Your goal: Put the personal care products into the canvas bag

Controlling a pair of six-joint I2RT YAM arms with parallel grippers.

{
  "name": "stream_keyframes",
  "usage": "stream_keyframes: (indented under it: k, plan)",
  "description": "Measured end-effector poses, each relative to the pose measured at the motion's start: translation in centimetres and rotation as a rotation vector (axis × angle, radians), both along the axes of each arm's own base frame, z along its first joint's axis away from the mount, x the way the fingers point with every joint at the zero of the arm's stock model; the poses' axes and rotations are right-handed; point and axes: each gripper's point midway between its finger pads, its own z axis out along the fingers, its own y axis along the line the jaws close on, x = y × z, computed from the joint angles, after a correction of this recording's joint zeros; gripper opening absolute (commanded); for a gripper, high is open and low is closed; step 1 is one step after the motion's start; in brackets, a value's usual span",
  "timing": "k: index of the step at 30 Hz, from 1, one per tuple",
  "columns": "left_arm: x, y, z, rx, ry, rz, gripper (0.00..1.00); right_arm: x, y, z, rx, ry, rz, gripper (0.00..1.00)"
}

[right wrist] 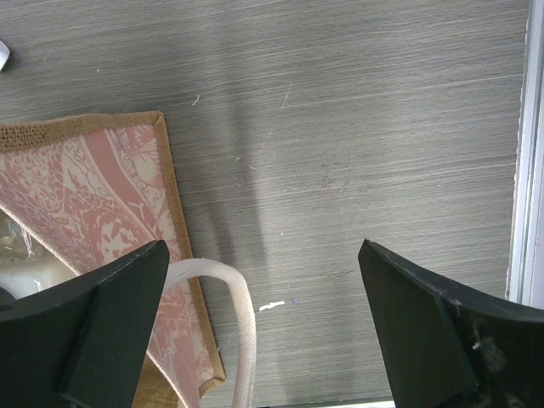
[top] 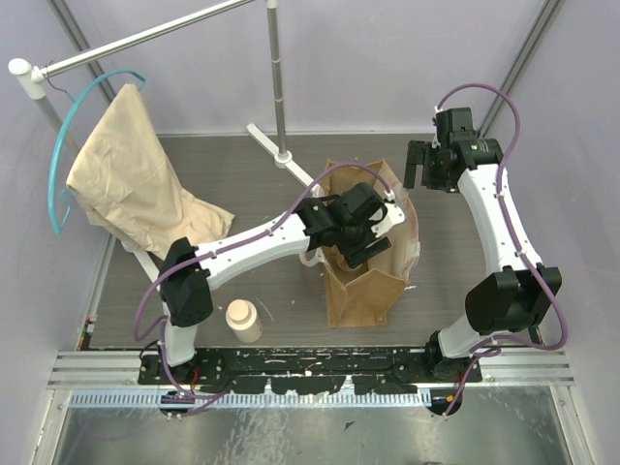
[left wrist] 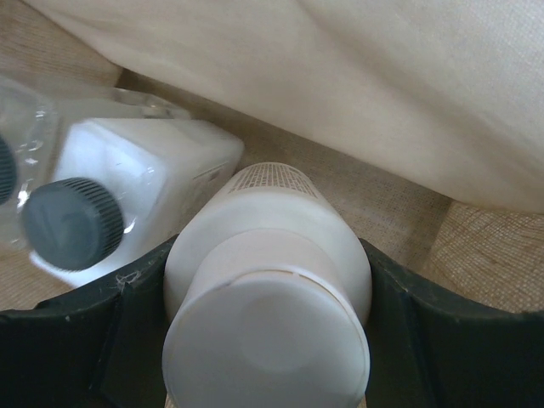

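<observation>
**Inspector:** Grey wood-grain table (top: pixel 242 174) is carrying the job. What is the left gripper (top: pixel 356 225) doing?

**Assistant:** It is pinching a cream cylindrical bottle (left wrist: pixel 268 289), with the fingers pressing on either side of the body. It is reaching down through the mouth of the canvas bag (top: pixel 360 286), which is standing upright mid-table.

**Inspector:** Anything lying in there?

**Assistant:** A whitish rectangular bottle (left wrist: pixel 144 183) with a dark cap is lying on the bag floor just beside the held one. A second dark cap (left wrist: pixel 5 170) is showing at the frame edge.

**Inspector:** Progress?

**Assistant:** I am judging it well past halfway. The release is pending, and another cream bottle (top: pixel 243 321) is standing on the table near the left arm's base.

**Inspector:** And the right gripper (top: pixel 424 167)?

**Assistant:** It is hanging spread and empty beyond the bag.
</observation>
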Motion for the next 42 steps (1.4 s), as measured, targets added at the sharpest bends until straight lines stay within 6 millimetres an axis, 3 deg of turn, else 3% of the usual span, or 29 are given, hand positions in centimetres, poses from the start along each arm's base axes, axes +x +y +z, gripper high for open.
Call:
stream_keyframes:
  k: [7,18,21,28,33,42]
  plan:
    - [-0.3,-0.5,-2.7,-0.016,0.061,0.014,0.00,0.0,0.0,-0.1,-0.001,0.003,0.001,1.00]
    - [1.7,0.1,-4.8,-0.061,0.103,0.114,0.02,0.1,0.0,-0.3,-0.004,0.008,0.003,1.00]
    - [1.9,0.0,-4.8,-0.065,0.101,0.118,0.12,0.1,0.0,-0.3,-0.004,0.008,0.003,1.00]
    - [1.8,-0.4,-5.3,-0.071,0.109,0.118,0.52,0.1,0.0,-0.3,-0.005,0.009,0.003,1.00]
    - [1.5,-0.6,-5.4,-0.079,0.127,0.112,0.66,0.1,0.0,-0.3,-0.004,0.009,0.004,1.00]
    - [0.8,-0.7,-5.4,-0.082,0.166,0.095,0.83,0.0,0.0,-0.4,-0.004,0.011,0.004,1.00]
